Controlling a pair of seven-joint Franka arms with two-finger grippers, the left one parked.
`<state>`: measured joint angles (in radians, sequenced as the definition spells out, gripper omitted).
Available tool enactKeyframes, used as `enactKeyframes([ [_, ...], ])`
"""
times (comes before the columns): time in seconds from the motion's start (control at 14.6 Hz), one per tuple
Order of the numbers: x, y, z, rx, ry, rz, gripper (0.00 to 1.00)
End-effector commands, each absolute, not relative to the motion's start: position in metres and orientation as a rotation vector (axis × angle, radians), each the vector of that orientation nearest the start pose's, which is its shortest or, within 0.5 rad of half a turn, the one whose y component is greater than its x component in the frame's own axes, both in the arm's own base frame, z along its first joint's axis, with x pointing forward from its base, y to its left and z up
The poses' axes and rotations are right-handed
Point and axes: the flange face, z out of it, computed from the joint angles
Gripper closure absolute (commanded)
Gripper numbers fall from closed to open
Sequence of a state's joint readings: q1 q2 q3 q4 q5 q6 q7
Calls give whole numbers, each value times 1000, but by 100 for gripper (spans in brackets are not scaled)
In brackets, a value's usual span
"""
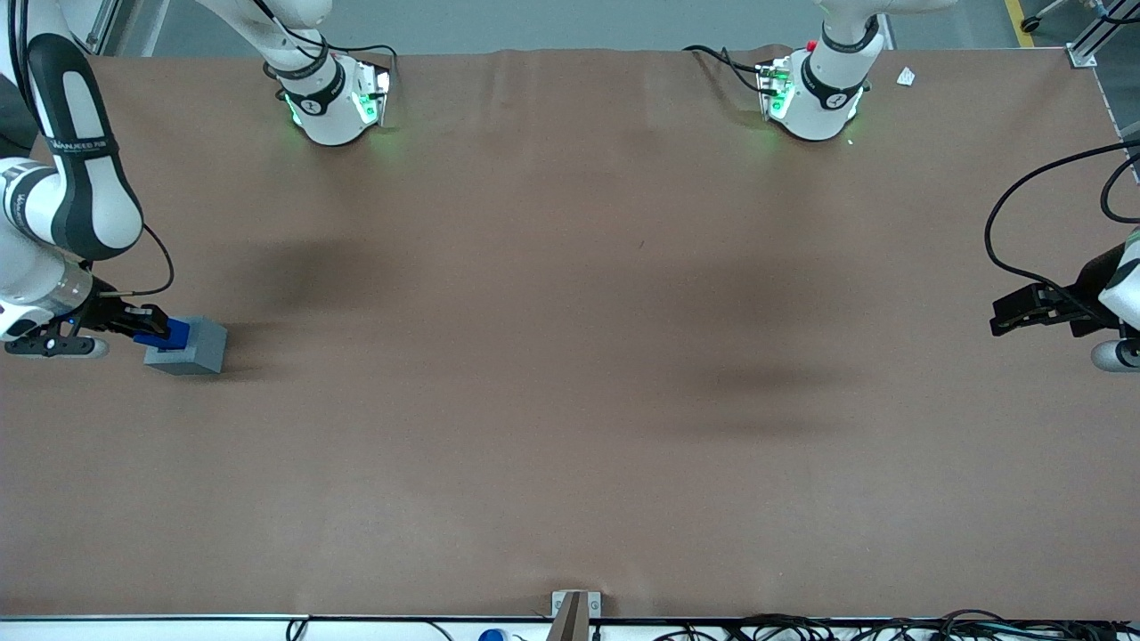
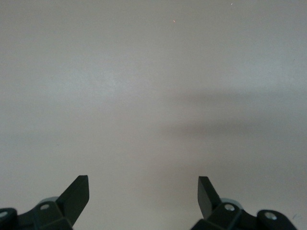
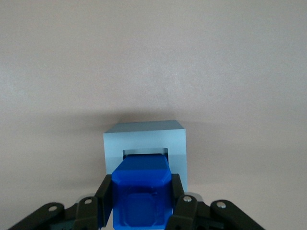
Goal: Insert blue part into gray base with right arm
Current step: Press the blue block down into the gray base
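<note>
Altogether, one blue part [image 3: 142, 191] and one gray base [image 1: 189, 346] are in play, both at the working arm's end of the brown table [image 1: 570, 401]. One gripper [image 1: 150, 329] on the right arm [image 1: 67, 191] grasps the blue part, a black finger pressed against each of its two sides. The part sits over the top of the base, its leading end reaching into the single square recess [image 3: 144, 152]; how deep it goes I cannot tell. In the front view the blue part shows at the base's upper edge nearest the gripper. The base rests flat on the table.
</note>
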<state>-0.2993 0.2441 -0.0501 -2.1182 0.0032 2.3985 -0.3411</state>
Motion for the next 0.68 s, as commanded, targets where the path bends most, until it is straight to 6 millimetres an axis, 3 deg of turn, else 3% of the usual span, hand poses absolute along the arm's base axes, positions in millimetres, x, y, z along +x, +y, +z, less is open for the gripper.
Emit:
enactKeyframes([
  [0.0,537,-198,276,-3149,9,-45,97],
  [0.62,539,-196,281,-3152,2,-61,99],
])
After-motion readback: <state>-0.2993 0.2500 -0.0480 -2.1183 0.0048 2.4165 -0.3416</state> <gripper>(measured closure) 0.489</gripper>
